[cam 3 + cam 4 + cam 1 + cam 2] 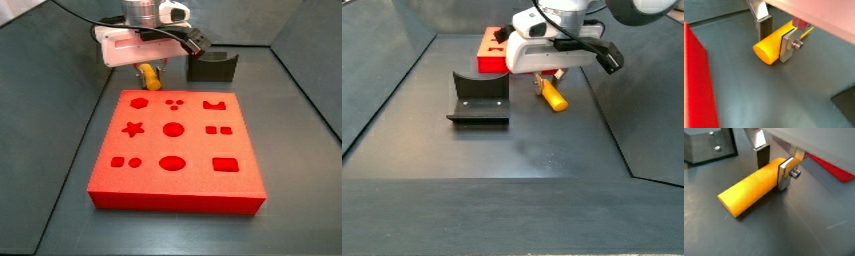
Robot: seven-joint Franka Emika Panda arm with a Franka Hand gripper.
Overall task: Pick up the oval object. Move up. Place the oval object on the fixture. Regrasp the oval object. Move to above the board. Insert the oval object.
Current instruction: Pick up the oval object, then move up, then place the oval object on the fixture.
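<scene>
Oval object (749, 193): yellow-orange peg, lying on the dark grey floor (811, 225), long axis flat. In both wrist views the gripper (776, 41) has its two silver fingers either side of the peg near one end, dark pads against or just off the flanks. I cannot tell whether the pads are pressing yet. Most of the peg sticks out free beyond the fingers. Nothing else sits between the plates.

Step in hand, as I judge it: the first pick-up. The peg looks to be on the floor, not lifted. To do it well:
- close squarely on the curved flanks, so the smooth plastic does not twist out;
- the hold is near one end, so expect the free end to sag on the lift; go straight up and slowly;
- keep the peg level for setting on the fixture (478, 97).

Position: in a side view the peg (152, 77) lies just beyond the far edge of the board (174, 145), with the fixture (211, 67) near it to one side. In a side view the peg (553, 96) is beside the fixture, apart from it.

Surface: matte dark floor, faintly scuffed, bare around the peg. Room: dark walls (301, 80) enclose the work area. Board cutouts all appear vacant.
</scene>
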